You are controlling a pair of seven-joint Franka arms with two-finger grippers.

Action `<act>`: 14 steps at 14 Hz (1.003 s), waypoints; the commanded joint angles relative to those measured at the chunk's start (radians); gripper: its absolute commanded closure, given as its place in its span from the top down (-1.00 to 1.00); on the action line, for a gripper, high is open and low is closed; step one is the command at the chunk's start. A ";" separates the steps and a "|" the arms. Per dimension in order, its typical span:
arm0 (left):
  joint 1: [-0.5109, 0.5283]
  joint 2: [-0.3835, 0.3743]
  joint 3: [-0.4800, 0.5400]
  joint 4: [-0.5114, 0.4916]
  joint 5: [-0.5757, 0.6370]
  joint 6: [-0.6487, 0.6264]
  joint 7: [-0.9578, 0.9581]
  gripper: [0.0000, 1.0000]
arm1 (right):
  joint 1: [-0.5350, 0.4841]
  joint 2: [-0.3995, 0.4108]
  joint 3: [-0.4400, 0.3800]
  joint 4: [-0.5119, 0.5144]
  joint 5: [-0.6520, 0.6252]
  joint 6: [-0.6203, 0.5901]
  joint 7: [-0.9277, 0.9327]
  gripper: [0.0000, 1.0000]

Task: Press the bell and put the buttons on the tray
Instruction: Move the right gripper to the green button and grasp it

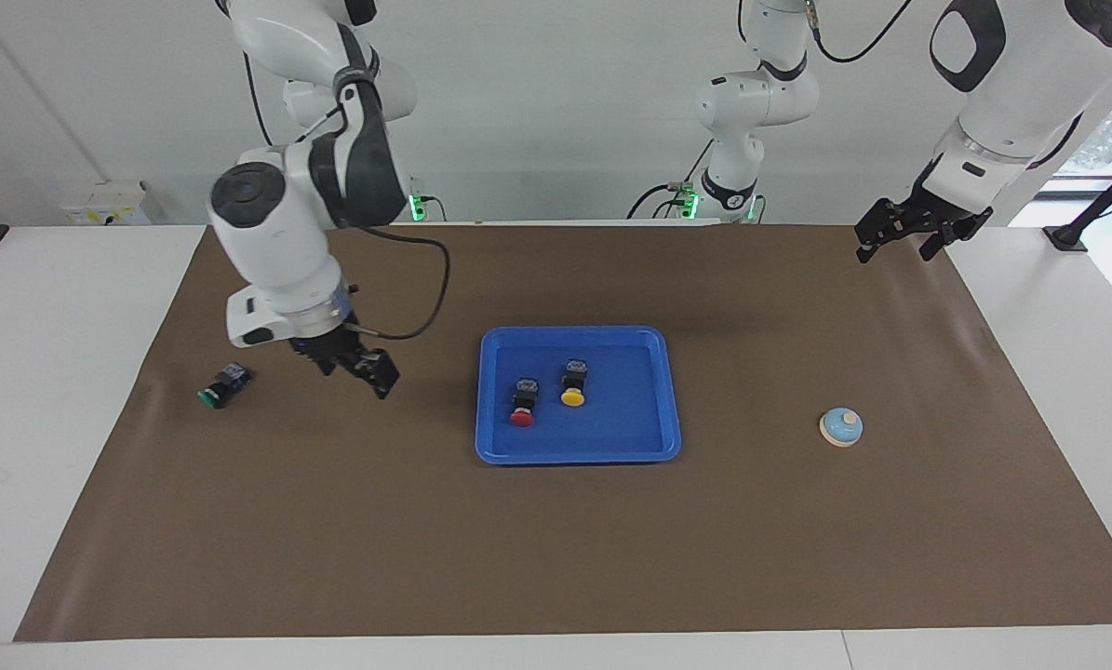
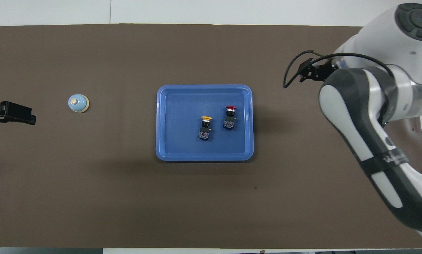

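1. My table is white, its bare surface showing at both ends.
2. A brown mat covers most of it.
3. I see a pale wall rising at my end.

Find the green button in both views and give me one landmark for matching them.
Facing view: the green button lies on its side on the brown mat, toward the right arm's end of the table, beside the right hand and apart from the tray.
Overhead view: not visible; the right arm covers that end of the table.
Shared landmark: the blue tray at mid-table, with the red and yellow buttons in it.
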 commanded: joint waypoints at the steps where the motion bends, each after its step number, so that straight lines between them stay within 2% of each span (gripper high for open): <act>1: 0.001 -0.005 0.002 0.009 -0.002 -0.008 0.001 1.00 | -0.123 -0.020 0.016 -0.061 -0.036 0.011 -0.160 1.00; 3: 0.002 -0.005 0.002 0.009 -0.002 -0.008 0.001 1.00 | -0.195 -0.043 0.016 -0.135 -0.079 0.047 -0.232 1.00; 5: 0.001 -0.005 0.001 0.011 -0.002 -0.008 0.001 1.00 | -0.247 -0.081 0.016 -0.253 -0.126 0.162 -0.240 1.00; 8: 0.001 -0.005 0.002 0.009 -0.002 -0.008 0.001 1.00 | -0.306 -0.118 0.016 -0.419 -0.128 0.326 -0.239 1.00; 11: 0.001 -0.005 0.002 0.009 -0.002 -0.008 0.000 1.00 | -0.353 -0.102 0.016 -0.456 -0.128 0.371 -0.231 1.00; 14: 0.001 -0.005 0.002 0.009 -0.002 -0.008 0.000 1.00 | -0.384 -0.100 0.018 -0.551 -0.128 0.490 -0.228 1.00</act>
